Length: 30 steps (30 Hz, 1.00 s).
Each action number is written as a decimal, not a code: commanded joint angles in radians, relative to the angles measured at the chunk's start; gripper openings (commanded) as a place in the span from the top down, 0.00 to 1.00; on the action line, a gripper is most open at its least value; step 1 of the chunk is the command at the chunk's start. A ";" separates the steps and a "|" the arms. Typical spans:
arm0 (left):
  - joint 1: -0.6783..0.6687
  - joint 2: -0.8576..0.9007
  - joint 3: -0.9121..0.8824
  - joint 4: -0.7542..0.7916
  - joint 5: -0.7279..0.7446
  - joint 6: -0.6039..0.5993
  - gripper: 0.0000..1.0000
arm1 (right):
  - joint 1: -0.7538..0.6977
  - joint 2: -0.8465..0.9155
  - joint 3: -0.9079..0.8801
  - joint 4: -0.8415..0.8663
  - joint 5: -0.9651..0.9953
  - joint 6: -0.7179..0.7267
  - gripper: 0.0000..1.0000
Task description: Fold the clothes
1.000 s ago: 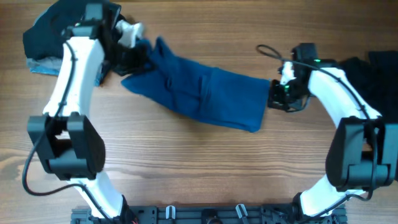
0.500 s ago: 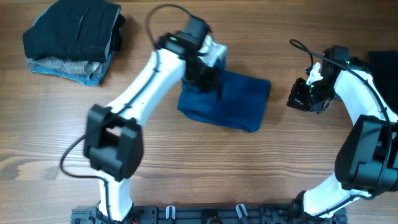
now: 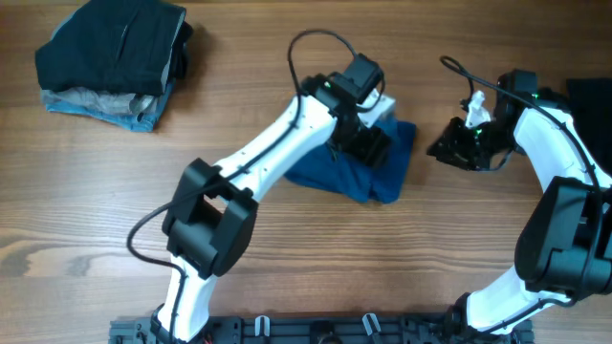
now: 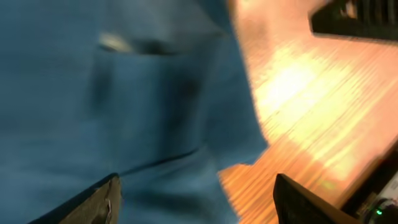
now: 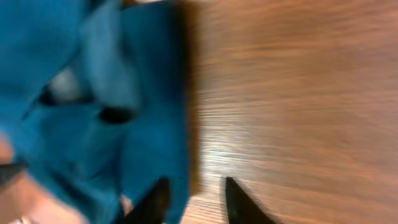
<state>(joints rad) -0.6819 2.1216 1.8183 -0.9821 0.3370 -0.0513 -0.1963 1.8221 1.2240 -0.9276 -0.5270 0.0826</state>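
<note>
Your left arm [image 3: 277, 153] stretches diagonally up and across to the right, and the left tool [image 3: 368, 143] points down with its fingers [image 4: 102, 199] spread wide. Your right arm [image 3: 559, 143] folds inward, and the right tool [image 3: 459, 143] faces left with its jaws partly apart.

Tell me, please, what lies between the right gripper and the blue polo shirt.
Only a narrow strip of bare wooden table separates the right gripper from the blue polo shirt, seen overhead.
</note>
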 commanded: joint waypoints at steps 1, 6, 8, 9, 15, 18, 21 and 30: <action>0.097 -0.124 0.072 -0.037 -0.141 -0.009 0.18 | 0.044 -0.029 0.019 -0.001 -0.134 -0.113 0.35; 0.223 -0.157 0.072 -0.064 -0.135 -0.010 0.18 | 0.148 -0.029 -0.022 0.051 -0.023 0.031 0.24; 0.256 -0.156 0.071 -0.093 -0.133 -0.010 0.19 | 0.190 -0.028 -0.049 0.096 -0.052 0.040 0.24; 0.271 -0.156 0.071 -0.108 -0.133 -0.010 0.19 | 0.211 -0.028 -0.061 0.116 -0.058 0.042 0.24; 0.322 -0.156 0.071 -0.143 -0.133 -0.010 0.18 | 0.328 -0.010 -0.120 0.231 0.024 0.244 0.47; 0.327 -0.156 0.071 -0.153 -0.133 -0.009 0.18 | 0.357 0.011 -0.129 0.272 -0.018 0.254 0.53; 0.327 -0.156 0.067 -0.152 -0.133 -0.009 0.18 | 0.360 0.006 -0.125 0.364 -0.181 0.150 0.85; 0.327 -0.148 0.065 -0.160 -0.133 -0.009 0.18 | 0.328 -0.197 -0.037 0.148 0.092 0.157 0.96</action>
<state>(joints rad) -0.3595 1.9690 1.8843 -1.1370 0.2062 -0.0521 0.1425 1.7500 1.1450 -0.7246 -0.6037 0.2527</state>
